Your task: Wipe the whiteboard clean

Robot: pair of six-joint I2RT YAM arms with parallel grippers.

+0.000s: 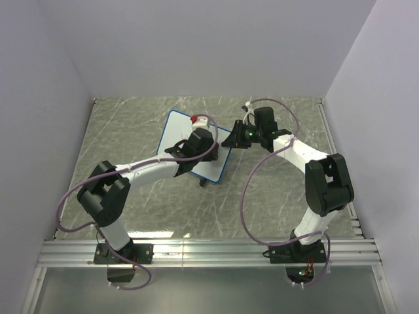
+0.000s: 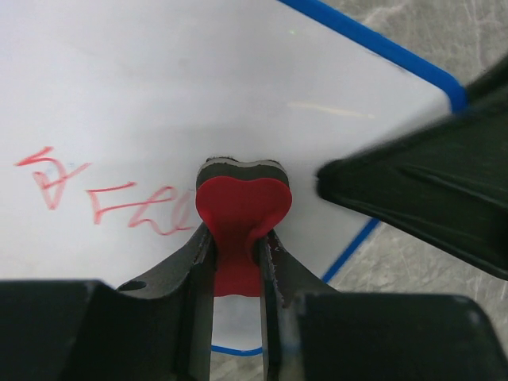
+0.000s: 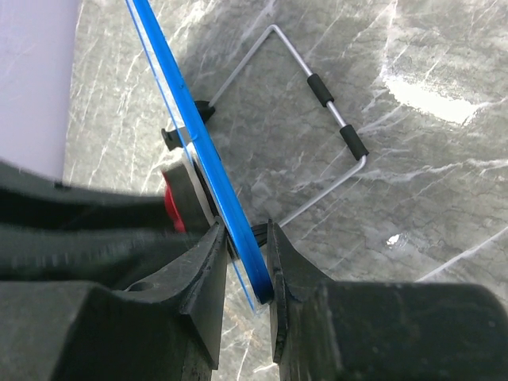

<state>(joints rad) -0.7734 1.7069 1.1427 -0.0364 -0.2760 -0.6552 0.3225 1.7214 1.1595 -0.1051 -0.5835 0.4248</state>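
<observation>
whiteboard (image 2: 159, 79) in right jaws; eraser (image 2: 242, 206) in left jaws

You had the whiteboard (image 1: 180, 127) centre frame: white face, thin blue frame, rounded corners, red scribbles (image 2: 103, 198) on its left half, unerased.

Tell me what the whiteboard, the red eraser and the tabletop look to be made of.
The whiteboard is a smooth white panel with a faint sheen, probably coated. Its blue frame looks like plastic. The eraser has a red moulded plastic body over a dark pad, likely felt. The tabletop is grey and marble-patterned with glare. Whether it is real stone or laminate cannot be told.
</observation>
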